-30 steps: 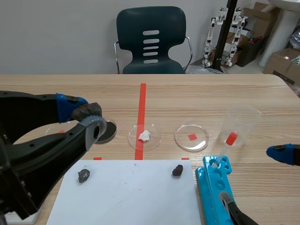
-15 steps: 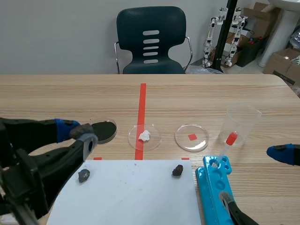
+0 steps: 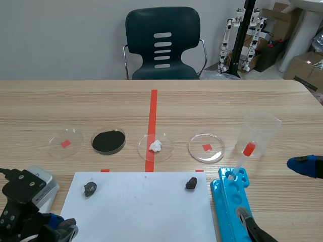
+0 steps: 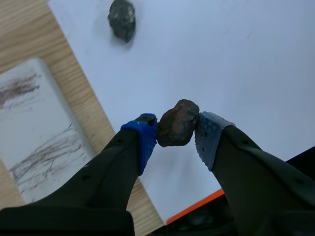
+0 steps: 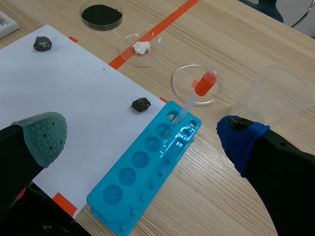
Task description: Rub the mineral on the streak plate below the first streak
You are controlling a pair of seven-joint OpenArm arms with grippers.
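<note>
Left wrist view: left pincer (image 4: 177, 132) pinching lumpy, dark reddish-brown mineral (image 4: 178, 123); right pincer (image 5: 143, 136) spread

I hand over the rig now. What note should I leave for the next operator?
Left gripper: shut on the reddish-brown mineral, held over the white paper sheet beside the streak plate, not touching it.
Right gripper: open, empty, near the blue well tray.
Done: mineral gripped; plate bears brownish streaks in two places.
To do: judge whether the lower streak suffices; if not, rub there.
</note>
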